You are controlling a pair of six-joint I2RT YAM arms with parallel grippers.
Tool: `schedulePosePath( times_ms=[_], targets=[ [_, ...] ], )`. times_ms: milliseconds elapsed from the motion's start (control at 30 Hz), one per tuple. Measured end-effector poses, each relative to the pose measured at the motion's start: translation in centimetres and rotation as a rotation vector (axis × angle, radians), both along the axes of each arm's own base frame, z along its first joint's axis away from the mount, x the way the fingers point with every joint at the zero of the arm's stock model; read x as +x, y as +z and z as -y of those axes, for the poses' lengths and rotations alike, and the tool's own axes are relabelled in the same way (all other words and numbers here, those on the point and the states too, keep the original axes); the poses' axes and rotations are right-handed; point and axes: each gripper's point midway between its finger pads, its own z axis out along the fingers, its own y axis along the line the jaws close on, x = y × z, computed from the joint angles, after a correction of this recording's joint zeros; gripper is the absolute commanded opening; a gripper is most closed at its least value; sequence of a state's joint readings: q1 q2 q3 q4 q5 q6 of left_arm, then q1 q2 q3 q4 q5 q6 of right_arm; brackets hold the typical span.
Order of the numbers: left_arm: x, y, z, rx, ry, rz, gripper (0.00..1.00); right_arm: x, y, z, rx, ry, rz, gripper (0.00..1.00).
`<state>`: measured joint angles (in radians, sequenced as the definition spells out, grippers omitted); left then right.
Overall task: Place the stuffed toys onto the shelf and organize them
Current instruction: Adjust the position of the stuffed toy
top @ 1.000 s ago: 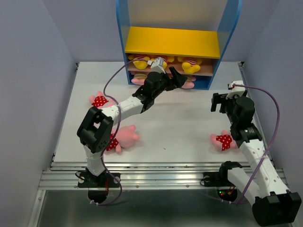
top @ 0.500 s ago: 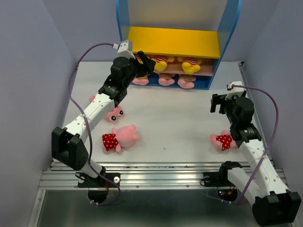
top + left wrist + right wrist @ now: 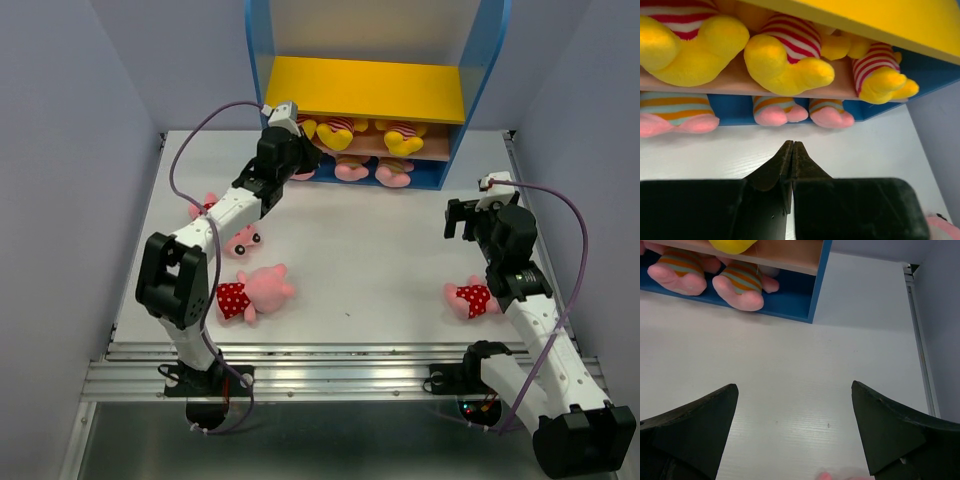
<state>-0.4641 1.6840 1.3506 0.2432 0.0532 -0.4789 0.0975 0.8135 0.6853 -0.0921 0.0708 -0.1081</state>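
Left gripper [image 3: 792, 146] just snapped shut from wide open, and it slid toward 9 o'clock along the shelf [image 3: 258, 70] front, middle to left end.

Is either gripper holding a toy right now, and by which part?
Nothing is held. The left gripper is shut empty, fingertips together, facing the shelf. The right gripper is open above the table, nothing between its fingers.

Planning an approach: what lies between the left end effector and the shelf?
Only bare white table, between left end effector and shelf; the left wrist view shows it.
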Motion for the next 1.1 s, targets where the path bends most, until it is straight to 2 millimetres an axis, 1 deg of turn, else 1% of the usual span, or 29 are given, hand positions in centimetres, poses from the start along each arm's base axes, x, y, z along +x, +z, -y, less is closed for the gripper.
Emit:
schedulePosePath(
  times_ms=[133,200,267,367,500,633,667,867,1100],
  targets=[
    [1.4,-3.1,0.6,0.035,0.0,-0.04,0.11,0.0,0.0,0.0,0.0,0.0,0.0,1.0],
    [1.9,-4.2,1.0,0.052,0.003,-0.052,0.11,0.0,0.0,0.0,0.0,0.0,0.0,1.0],
    [2.4,-4.6,1.2,0.062,0.006,-0.053,0.11,0.0,0.0,0.0,-0.001,0.001,0.0,1.0],
    [3.2,-4.5,1.3,0.07,0.026,-0.037,0.11,0.0,0.0,0.0,-0.001,0.001,0.0,1.0],
    [4.8,-3.5,2.1,0.056,0.042,0.008,0.11,0.0,0.0,0.0,-0.001,0.001,0.0,1.0],
    [5.6,-3.4,2.8,0.057,0.051,0.025,0.11,0.0,0.0,0.0,-0.001,0.001,0.0,1.0],
    [5.9,-3.5,3.2,0.056,0.049,0.03,0.11,0.0,0.0,0.0,-0.001,0.001,0.0,1.0],
    [6.2,-3.8,4.5,0.063,0.048,0.038,0.11,0.0,0.0,0.0,-0.004,0.001,-0.001,1.0],
    [6.8,-3.7,4.9,0.066,0.068,0.049,0.11,0.0,0.0,0.0,-0.004,0.001,0.0,1.0]
  ],
)
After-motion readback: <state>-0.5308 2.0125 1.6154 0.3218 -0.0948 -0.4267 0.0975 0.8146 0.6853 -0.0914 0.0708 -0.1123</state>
